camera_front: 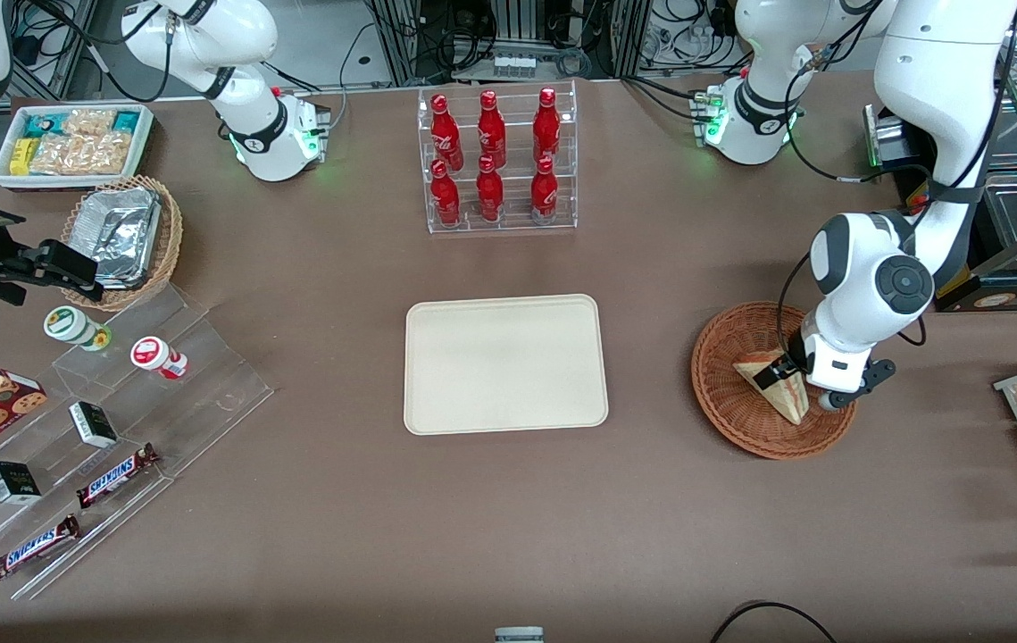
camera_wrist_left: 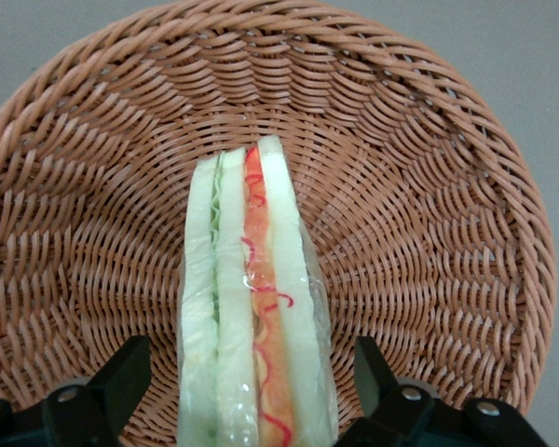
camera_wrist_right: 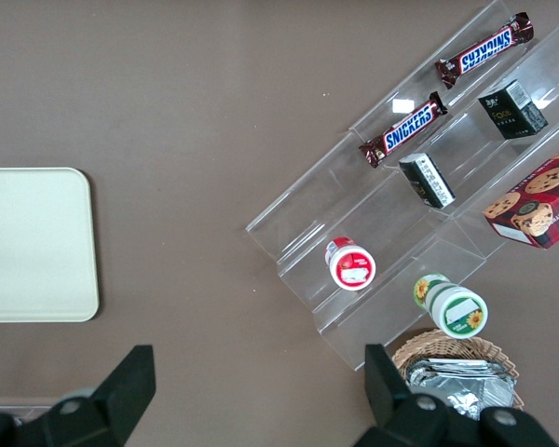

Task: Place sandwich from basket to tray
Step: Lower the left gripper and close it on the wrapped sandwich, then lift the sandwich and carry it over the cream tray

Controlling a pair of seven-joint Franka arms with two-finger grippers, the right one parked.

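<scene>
Item: sandwich [camera_front: 780, 390], a plastic-wrapped triangular wedge, is lying in the basket [camera_front: 727, 393], a round reddish-brown wicker bowl toward the working arm's end of the table. In the wrist view the sandwich [camera_wrist_left: 252, 317] is being shown cut edge up, with white bread, a green layer and a red-orange layer, resting on the basket's weave [camera_wrist_left: 419, 205].

Item: gripper [camera_front: 796, 386] of the left arm is being held low over the basket, at the sandwich. Its fingers [camera_wrist_left: 121, 377] are being kept spread, one on each side of the wedge, with a visible gap between each finger and the wrapping; nothing is being pinched.

Item: tray [camera_front: 505, 363], flat and cream-beige, is lying at the middle of the table, well apart from the basket, with nothing being carried on it.

Item: clear rack of red bottles [camera_front: 496, 161] is standing farther from the front camera than the tray.

Item: tan basket of foil containers [camera_front: 124, 237], a white box of snack packets [camera_front: 70, 143] and stepped clear shelves with Snickers bars [camera_front: 115, 475] are being kept toward the parked arm's end of the table.
</scene>
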